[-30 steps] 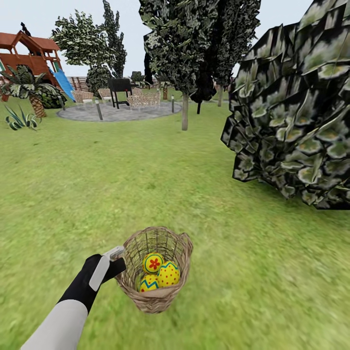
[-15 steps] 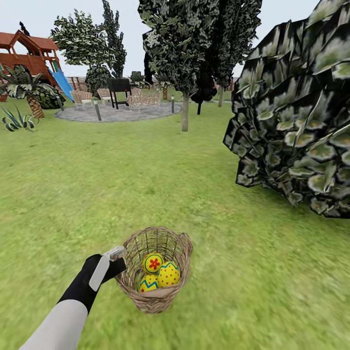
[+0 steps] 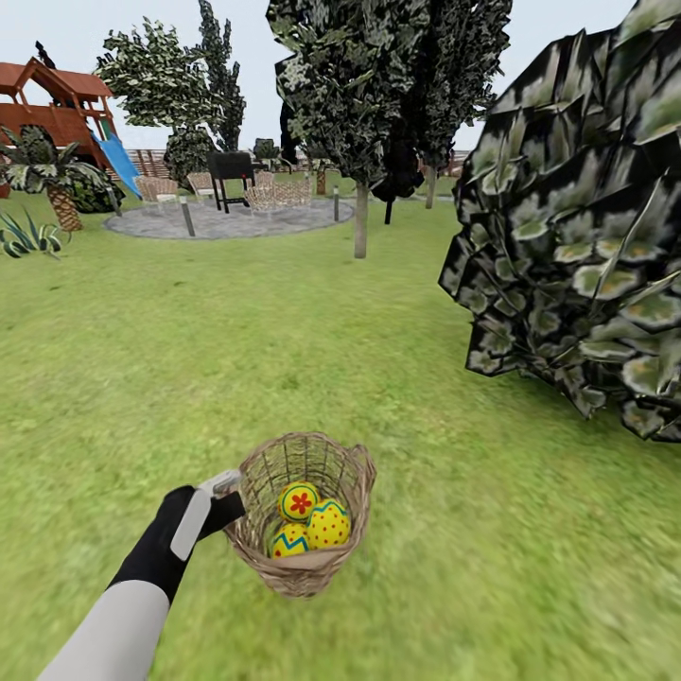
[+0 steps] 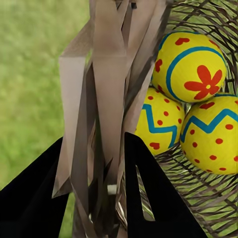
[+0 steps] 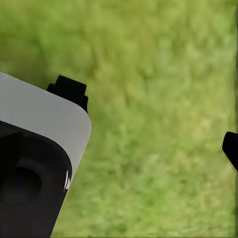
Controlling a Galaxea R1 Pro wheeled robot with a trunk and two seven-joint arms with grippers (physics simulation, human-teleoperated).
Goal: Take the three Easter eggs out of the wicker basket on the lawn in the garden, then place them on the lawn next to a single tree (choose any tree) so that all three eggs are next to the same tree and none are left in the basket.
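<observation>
Green lawn (image 3: 284, 331) stretches ahead of you, and a big dark bush (image 3: 577, 236) with pale-spotted leaves crowds the right side, standing between you and whatever lies behind it. Straight on, a tree (image 3: 360, 219) with a pale trunk rises from the grass, a thin black-trunked tree (image 3: 389, 203) just beyond it. Farther back sit a grey paved circle (image 3: 227, 219) with chairs and a dark grill (image 3: 232, 170), and a red-brown playset (image 3: 57, 104) with a blue slide at the far left.

Your left hand (image 3: 219, 492) reaches forward and low, its arm entering from the lower left corner, and it is clamped on the braided rim of the wicker basket (image 3: 303, 567); in the left wrist view the dark fingers (image 4: 148, 198) straddle the woven rim (image 4: 106, 99). The basket hangs tilted, near your body. All three Easter eggs (image 3: 310, 520) lie inside, touching each other.

Your right hand's state you cannot tell: the right wrist view gives blurred grass (image 5: 158, 99), a grey-and-black housing and one dark tip cut off at the frame edge.
</observation>
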